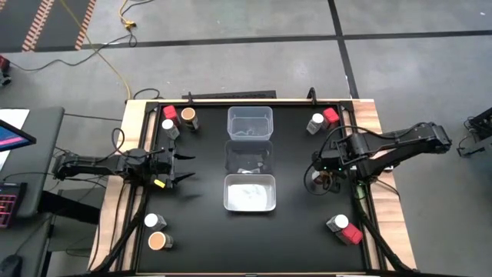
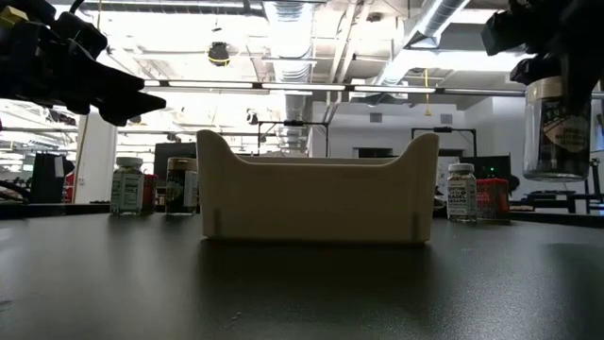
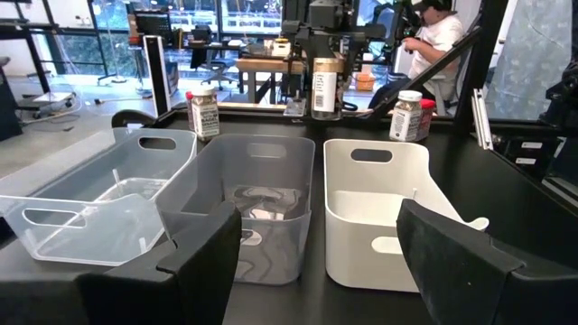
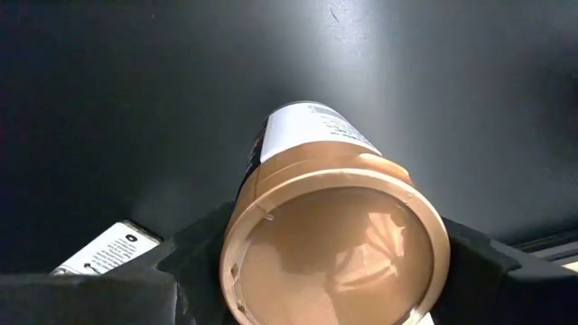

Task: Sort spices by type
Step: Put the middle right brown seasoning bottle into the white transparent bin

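My right gripper [image 1: 326,174] hangs over the table's right side, shut on a tan-topped spice jar [image 2: 557,127] with a white label. My left gripper [image 1: 183,168] stands open and level at the table's left side, with nothing between its fingers [image 3: 203,262]. The other spices stand upright on the table in corner groups: red, tan and white tops at the far left [image 1: 177,119], white and red at the far right [image 1: 323,119], white and tan at the near left [image 1: 156,231], white and red at the near right [image 1: 344,228]. My right gripper pinches the jar's tan cap [image 4: 248,221] between its two fingers [image 4: 194,257], one on either side. The fingers come from above, pointing down. The jar hangs upright below them, its bottom [image 2: 557,175] lifted clear of the table.
Three bins stand in a row down the table's middle: a clear one [image 1: 250,123] at the far end, a grey one [image 1: 247,156] in the middle and a white one [image 1: 249,192] nearest. Beyond the table a person [image 3: 442,36] sits at a desk.
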Motion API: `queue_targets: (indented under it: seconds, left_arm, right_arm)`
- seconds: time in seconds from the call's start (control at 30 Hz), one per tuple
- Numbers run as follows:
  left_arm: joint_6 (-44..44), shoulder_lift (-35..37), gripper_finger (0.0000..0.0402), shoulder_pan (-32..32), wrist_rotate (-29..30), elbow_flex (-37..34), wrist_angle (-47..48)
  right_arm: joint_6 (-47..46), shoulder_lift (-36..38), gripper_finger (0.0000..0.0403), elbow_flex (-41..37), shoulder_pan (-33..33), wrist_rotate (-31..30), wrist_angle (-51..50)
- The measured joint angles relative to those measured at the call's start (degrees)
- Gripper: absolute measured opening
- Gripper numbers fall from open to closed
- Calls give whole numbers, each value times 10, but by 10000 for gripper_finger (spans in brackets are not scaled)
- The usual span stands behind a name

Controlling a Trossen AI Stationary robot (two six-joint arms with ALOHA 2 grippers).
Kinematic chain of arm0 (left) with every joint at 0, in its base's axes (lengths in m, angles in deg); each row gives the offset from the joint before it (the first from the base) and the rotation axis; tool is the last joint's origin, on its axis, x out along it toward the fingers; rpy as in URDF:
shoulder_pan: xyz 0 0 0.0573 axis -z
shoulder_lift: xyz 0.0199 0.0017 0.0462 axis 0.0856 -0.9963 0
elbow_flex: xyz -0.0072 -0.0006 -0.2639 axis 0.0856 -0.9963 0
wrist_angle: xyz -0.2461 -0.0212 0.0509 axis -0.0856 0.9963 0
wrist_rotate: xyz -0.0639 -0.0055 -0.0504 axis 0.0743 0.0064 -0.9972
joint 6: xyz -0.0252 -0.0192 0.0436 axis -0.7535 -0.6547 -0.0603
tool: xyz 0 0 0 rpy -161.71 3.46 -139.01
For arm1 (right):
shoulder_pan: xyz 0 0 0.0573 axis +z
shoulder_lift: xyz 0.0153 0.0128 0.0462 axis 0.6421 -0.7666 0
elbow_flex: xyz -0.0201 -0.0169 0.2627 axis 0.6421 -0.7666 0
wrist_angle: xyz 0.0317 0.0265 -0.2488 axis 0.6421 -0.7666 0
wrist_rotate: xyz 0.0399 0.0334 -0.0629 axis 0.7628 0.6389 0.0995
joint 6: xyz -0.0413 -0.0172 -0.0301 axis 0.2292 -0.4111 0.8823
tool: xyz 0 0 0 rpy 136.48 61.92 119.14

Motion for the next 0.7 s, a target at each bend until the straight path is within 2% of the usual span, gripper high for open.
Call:
queue_targets:
  seconds: [0.2, 0.43, 0.7]
  left_arm:
    - [0, 0, 285, 0, 0, 0, 0]
    - [0, 0, 285, 0, 0, 0, 0]
    - [0, 0, 285, 0, 0, 0, 0]
  right_arm:
    - [-3, 0, 310, 14, -15, 0, -2]
    - [10, -6, 310, 87, -67, -1, -3]
    - [90, -89, 306, 203, -142, -2, -40]
